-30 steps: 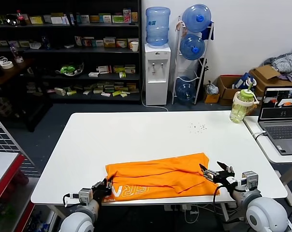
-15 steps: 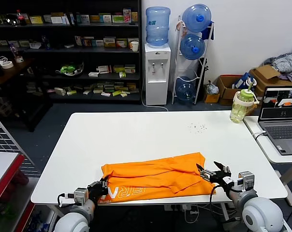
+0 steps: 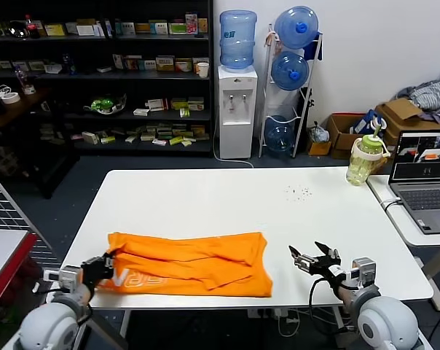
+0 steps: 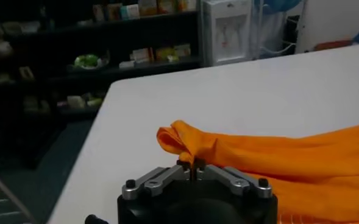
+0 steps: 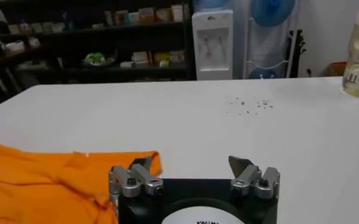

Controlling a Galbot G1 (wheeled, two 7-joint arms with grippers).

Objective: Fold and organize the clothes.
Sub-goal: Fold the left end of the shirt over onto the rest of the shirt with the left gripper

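The orange T-shirt (image 3: pixel 191 255) lies folded lengthwise near the front edge of the white table (image 3: pixel 227 197), white lettering showing near its left end. My left gripper (image 3: pixel 103 264) is shut on the shirt's left end; the left wrist view shows the jaws (image 4: pixel 191 165) pinching an orange fold (image 4: pixel 185 141). My right gripper (image 3: pixel 309 260) is open and empty, just right of the shirt's right edge. In the right wrist view its fingers (image 5: pixel 191 164) stand wide apart, with the shirt's corner (image 5: pixel 75 176) beside one finger.
A green-lidded bottle (image 3: pixel 365 160) and a laptop (image 3: pixel 424 175) stand at the right. Small crumbs (image 3: pixel 299 192) lie on the table's far right part. A wire rack (image 3: pixel 9 219) is at the left. Shelves and a water dispenser (image 3: pixel 237 109) are behind.
The left gripper has pulled the shirt well to the left along the front edge. The right gripper has let go of the shirt's right end and now stands open, apart from it.
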